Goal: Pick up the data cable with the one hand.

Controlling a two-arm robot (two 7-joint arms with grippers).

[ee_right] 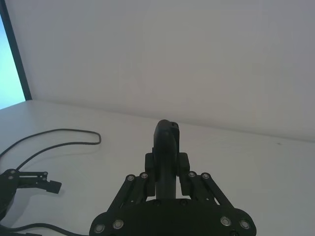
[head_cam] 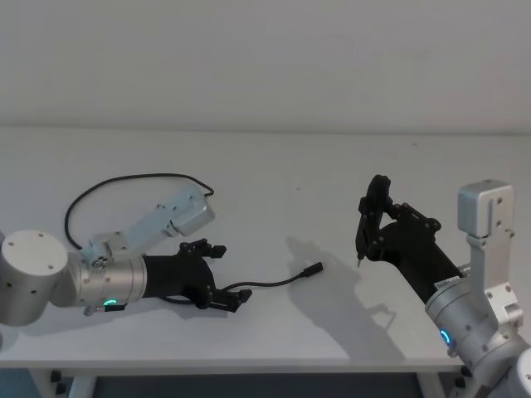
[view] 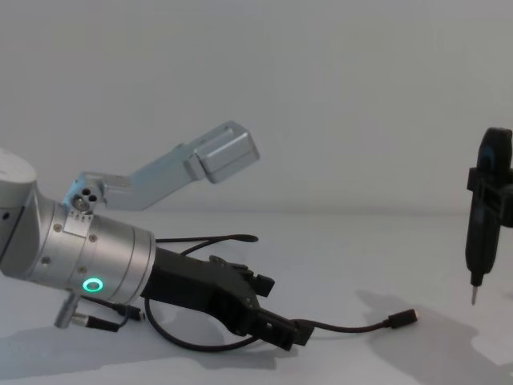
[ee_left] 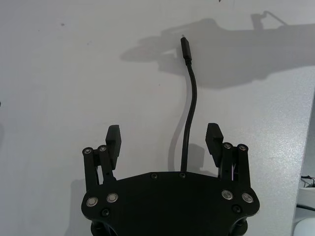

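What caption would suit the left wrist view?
Open left hand straddles the black cable on a white table, plug ahead.

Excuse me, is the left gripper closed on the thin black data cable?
No, the left gripper's fingers stand apart, the data cable running between them.

White table (head_cam: 274,166) against a plain pale wall (head_cam: 265,58) — evenly lit; soft shadows.

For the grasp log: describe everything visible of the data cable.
The data cable is thin, black and flexible, rubbery-looking, lying slack on the white table. One long loop curves behind the left arm. The near stretch runs between the open fingers of the left gripper, unclamped, and ends in a small black plug with a metallic tip, resting on the table. The right gripper, shut on a dark tool, is clear of it.
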